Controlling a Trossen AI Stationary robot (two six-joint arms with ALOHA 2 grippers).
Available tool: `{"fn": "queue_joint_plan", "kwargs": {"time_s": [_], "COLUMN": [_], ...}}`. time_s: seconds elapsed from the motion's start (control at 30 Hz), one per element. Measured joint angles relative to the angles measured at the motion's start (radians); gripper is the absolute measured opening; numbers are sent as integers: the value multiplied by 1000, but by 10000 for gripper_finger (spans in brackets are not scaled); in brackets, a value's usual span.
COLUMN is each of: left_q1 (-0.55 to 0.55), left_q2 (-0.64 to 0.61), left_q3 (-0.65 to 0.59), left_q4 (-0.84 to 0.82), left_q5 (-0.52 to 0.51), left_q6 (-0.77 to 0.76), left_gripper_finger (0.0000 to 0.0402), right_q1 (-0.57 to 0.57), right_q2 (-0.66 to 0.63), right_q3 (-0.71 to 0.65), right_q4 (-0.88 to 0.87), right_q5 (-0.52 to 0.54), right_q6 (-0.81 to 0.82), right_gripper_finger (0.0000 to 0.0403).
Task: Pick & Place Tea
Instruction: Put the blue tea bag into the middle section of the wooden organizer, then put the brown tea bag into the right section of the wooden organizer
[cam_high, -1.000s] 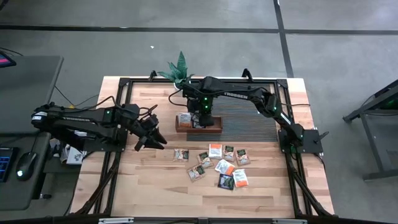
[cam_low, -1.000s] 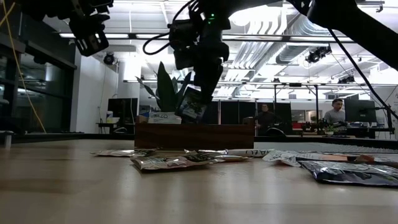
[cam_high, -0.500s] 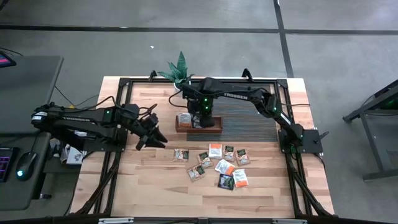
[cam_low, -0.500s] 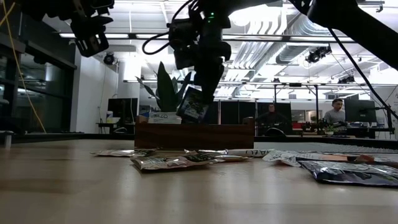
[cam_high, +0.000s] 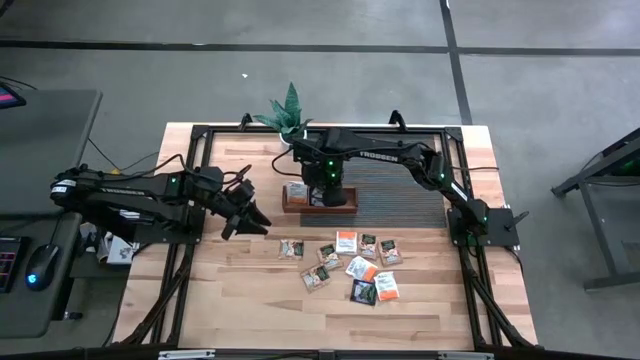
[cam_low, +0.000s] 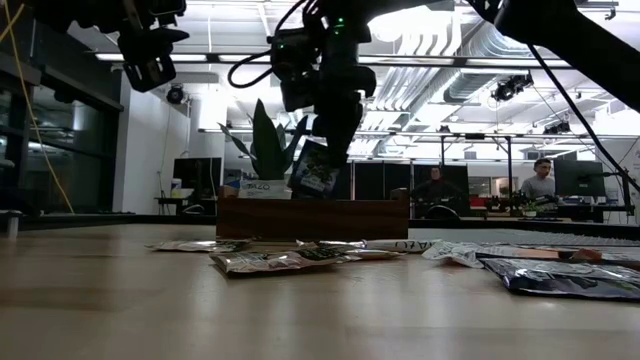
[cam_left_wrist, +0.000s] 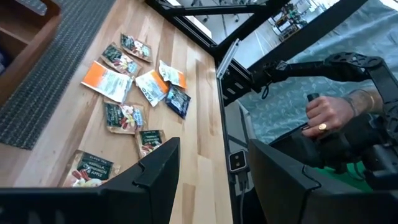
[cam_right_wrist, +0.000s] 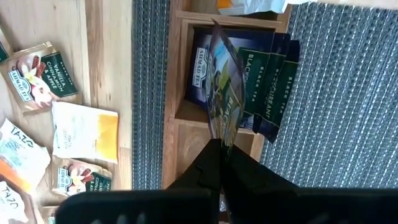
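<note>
My right gripper (cam_high: 325, 192) (cam_low: 335, 125) is over the long brown wooden tray (cam_high: 340, 208) (cam_low: 312, 217), shut on a dark tea sachet (cam_right_wrist: 224, 93) (cam_low: 318, 170). Below it, one tray compartment holds dark green sachets (cam_right_wrist: 270, 81) standing on edge. Several white-and-orange and dark sachets (cam_high: 350, 265) (cam_left_wrist: 124, 93) lie flat on the bare wood nearer the table's near edge. My left gripper (cam_high: 250, 215) (cam_left_wrist: 217, 168) hovers open, raised, to the tray's left and touches nothing. My right gripper pinches the dark sachet between its two fingers at one edge (cam_right_wrist: 221, 138), coming from above and pointing down. The sachet hangs below the fingers, tilted, lifted clear. Its lower edge (cam_low: 312, 192) is just above the tray's rim.
A green plant (cam_high: 287, 108) stands beyond the tray at the far edge. A dark ribbed mat (cam_high: 400, 190) lies under and right of the tray. Black frame rails (cam_high: 185, 250) run along the table's sides. A person's hand (cam_left_wrist: 323, 112) shows beyond the table in the left wrist view.
My right gripper, still shut on the sachet, has barely moved above the tray. The sachet has stayed hanging clear.
</note>
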Motion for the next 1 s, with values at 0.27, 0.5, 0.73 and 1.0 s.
{"fn": "queue_joint_plan", "kwargs": {"time_s": [0.27, 0.5, 0.73, 1.0], "left_q1": [0, 0, 0, 0], "left_q2": [0, 0, 0, 1], "left_q3": [0, 0, 0, 0], "left_q4": [-1, -1, -1, -38], "left_q5": [-18, -18, -17, -68], "left_q6": [-19, -24, -26, -58], "left_gripper_finger": [186, 186, 186, 186], "right_q1": [2, 2, 2, 2], "right_q2": [0, 0, 0, -1], "right_q3": [0, 0, 0, 0], "right_q4": [0, 0, -1, 6], "right_q5": [0, 3, 9, 18], "right_q6": [9, 10, 18, 72], "right_gripper_finger": [1, 19, 53, 75]}}
